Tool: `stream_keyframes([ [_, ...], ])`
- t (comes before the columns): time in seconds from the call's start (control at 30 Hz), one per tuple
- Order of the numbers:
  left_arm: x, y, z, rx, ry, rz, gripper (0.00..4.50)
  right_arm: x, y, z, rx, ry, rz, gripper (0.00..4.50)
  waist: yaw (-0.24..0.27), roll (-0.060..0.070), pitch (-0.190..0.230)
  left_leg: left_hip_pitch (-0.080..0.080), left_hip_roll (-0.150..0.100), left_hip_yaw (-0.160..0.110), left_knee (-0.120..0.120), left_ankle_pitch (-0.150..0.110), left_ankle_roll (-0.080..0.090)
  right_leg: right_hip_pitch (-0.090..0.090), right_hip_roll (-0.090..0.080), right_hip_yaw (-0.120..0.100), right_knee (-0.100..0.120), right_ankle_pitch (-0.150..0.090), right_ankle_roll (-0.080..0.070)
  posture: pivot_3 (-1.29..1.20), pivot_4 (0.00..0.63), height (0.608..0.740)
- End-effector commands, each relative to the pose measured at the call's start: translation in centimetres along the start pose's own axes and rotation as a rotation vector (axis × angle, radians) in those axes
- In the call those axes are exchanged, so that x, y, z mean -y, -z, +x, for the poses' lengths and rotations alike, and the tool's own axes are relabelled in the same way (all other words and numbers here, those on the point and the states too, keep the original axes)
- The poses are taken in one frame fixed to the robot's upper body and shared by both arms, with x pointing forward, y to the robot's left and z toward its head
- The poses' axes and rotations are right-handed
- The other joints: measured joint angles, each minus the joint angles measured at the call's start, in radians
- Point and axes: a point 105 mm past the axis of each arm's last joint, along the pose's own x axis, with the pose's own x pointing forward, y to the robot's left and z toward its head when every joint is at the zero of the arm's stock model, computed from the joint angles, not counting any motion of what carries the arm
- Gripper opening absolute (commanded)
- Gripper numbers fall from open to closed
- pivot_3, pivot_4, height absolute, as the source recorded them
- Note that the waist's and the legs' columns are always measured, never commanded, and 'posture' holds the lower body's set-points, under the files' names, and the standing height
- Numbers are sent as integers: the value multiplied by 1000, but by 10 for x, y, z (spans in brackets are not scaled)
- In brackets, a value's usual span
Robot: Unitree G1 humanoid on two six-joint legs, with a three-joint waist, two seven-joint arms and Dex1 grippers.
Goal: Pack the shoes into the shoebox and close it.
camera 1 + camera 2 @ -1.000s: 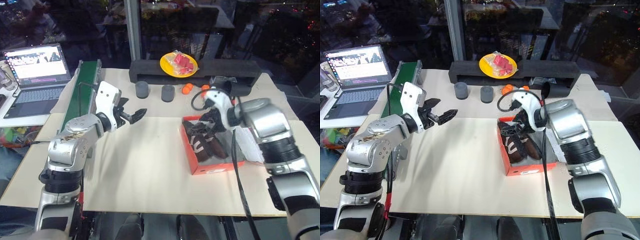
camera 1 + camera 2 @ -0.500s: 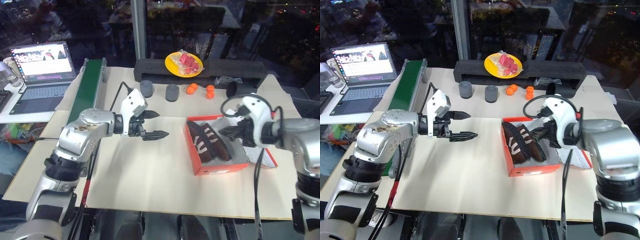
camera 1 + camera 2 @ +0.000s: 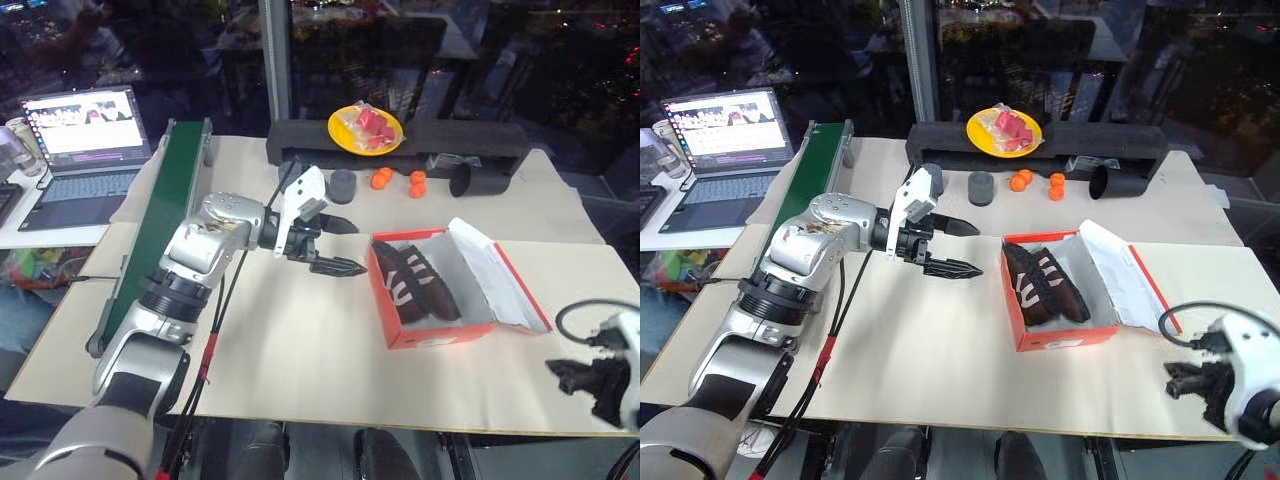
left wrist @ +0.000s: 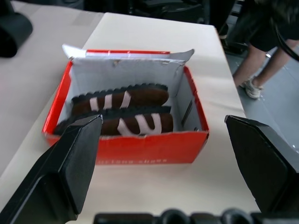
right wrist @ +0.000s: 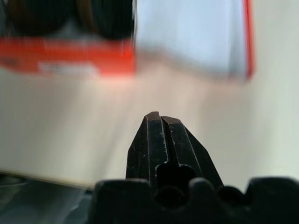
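The red shoebox (image 3: 437,332) stands open on the table's right half. Its lid (image 3: 495,275) lies folded out to the right, white inside up. Both dark brown shoes (image 3: 415,285) with pale laces lie side by side inside it, also seen in the left wrist view as shoes (image 4: 121,109). My left gripper (image 3: 357,247) hovers just left of the box, pointing at it, fingers (image 4: 70,168) wide open and empty. My right gripper (image 3: 1175,380) is low at the table's near right edge, clear of the box, its fingers (image 5: 159,135) shut on nothing.
At the back a long black foam tray (image 3: 480,135) carries a yellow plate (image 3: 345,132) of red items. Orange balls (image 3: 380,178), a black cylinder (image 3: 343,185) and a toppled black cup (image 3: 475,180) lie before it. A green conveyor (image 3: 165,210) and laptop (image 3: 85,125) stand left.
My right gripper has pulled back out of the shoebox to the near right table edge and shut empty. My left gripper has swung right towards the box.
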Motion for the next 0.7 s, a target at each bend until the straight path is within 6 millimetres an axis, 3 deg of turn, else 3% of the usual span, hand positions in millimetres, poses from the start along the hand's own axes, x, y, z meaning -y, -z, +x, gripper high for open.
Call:
stream_keyframes([
  [0.03, -3, -12, -2, 8, -5, 59, 4500, 6, 22, 22, 40, 60, 101, 18, 2, -1, -1, 1, 1, 0, -1, 0, 0, 1, 0, -1, 0, 0, 0, 0, 150, 740],
  [0.17, -4, -13, -4, 7, -17, 60, 4500, 11, 30, 49, 108, 85, 131, 18, -1, 1, -1, 1, 1, 3, -1, 0, 0, 0, -1, 1, -1, 0, 0, 0, 150, 740],
  [0.3, -5, -12, -10, -5, -47, 57, 4500, 17, 20, 85, 262, 81, 196, 18, -4, 2, 0, 1, 2, 4, -2, 0, 0, 0, 0, 2, -1, 0, 0, 0, 150, 740],
  [0.4, -7, -12, -17, -12, -80, 58, 4500, 36, 11, 100, 336, 162, 208, 18, -4, 5, 0, 2, 1, 4, -3, 0, 0, 0, 0, 2, 0, 0, 0, 0, 150, 740],
  [0.57, -6, -12, -23, -17, -107, 51, 4500, 61, -2, 114, 469, 241, 343, 18, -3, 6, 0, 3, 1, 4, -4, 0, 0, 0, 0, 3, 1, 0, -1, 0, 150, 740],
  [0.7, -6, -12, -24, -17, -123, 44, 4500, 66, -20, 110, 593, 236, 372, 18, -2, 6, 0, 5, 1, 4, -5, 0, 0, 1, 0, 3, 2, 0, -1, 0, 150, 740],
])
